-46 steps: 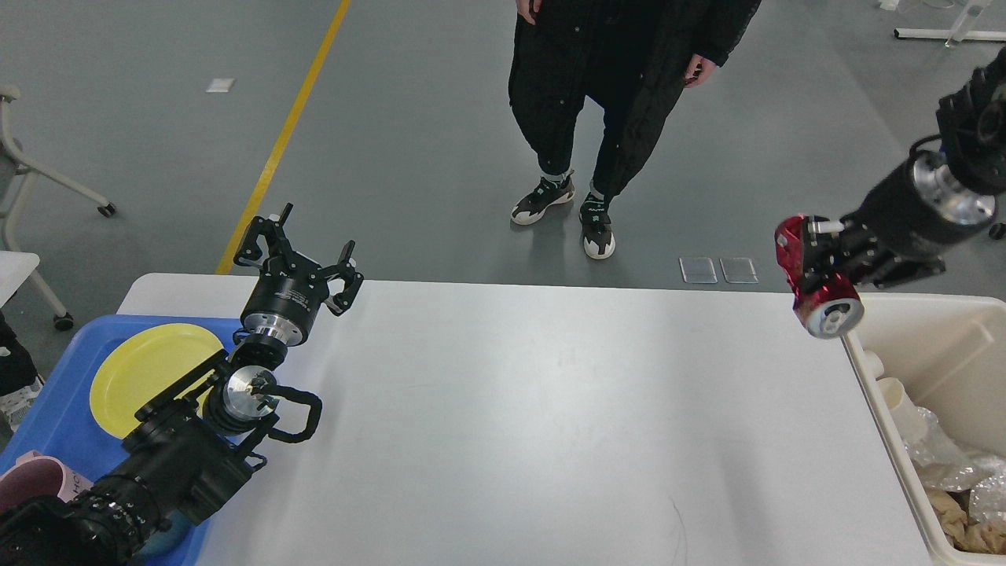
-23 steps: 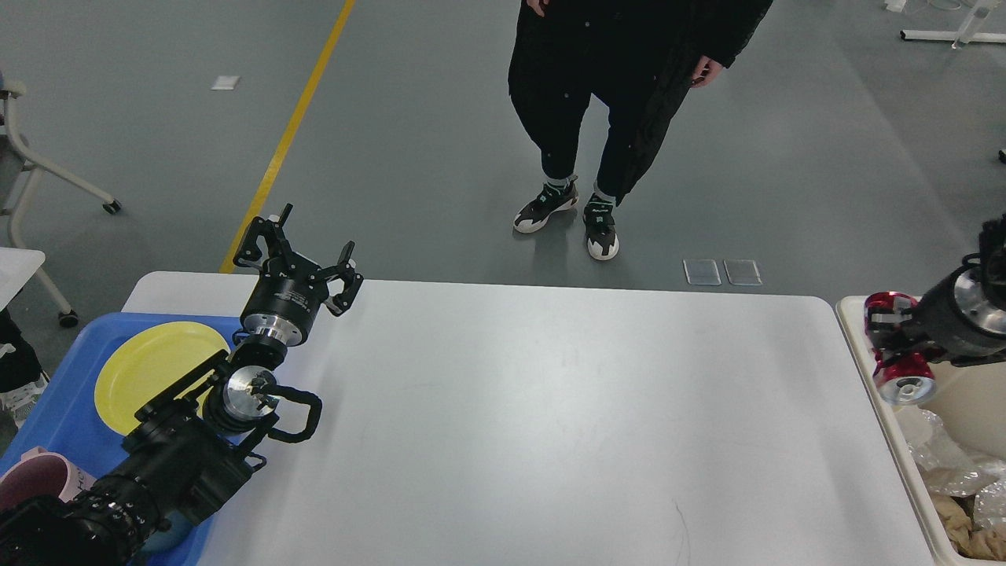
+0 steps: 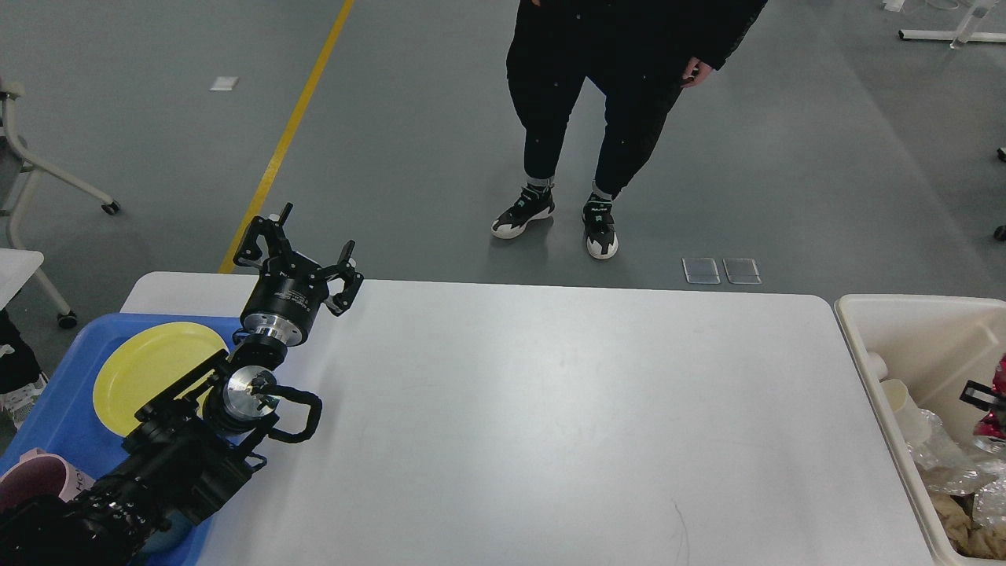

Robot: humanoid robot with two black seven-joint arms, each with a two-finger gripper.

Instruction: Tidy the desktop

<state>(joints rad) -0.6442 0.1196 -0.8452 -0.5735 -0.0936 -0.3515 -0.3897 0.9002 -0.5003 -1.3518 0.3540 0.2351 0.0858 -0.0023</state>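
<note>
The white desktop (image 3: 550, 409) fills the middle of the head view and is bare. My left gripper (image 3: 302, 251) hovers over its far left corner, open, with nothing between its fingers. At the right edge of the view only the tip of my right gripper (image 3: 989, 395) shows, above the cream bin (image 3: 864, 346). It is shut on a red can (image 3: 1000, 377), which is mostly cut off by the frame.
A blue tray (image 3: 55, 393) at the left holds a yellow plate (image 3: 149, 362) and a pink cup (image 3: 31, 479). The bin contains white cups and crumpled wrappers (image 3: 943, 464). A person (image 3: 597, 79) stands beyond the table's far edge.
My right arm has carried the red can from above the table's right end down to above the bin. The left arm has stayed still. The person has shifted their feet.
</note>
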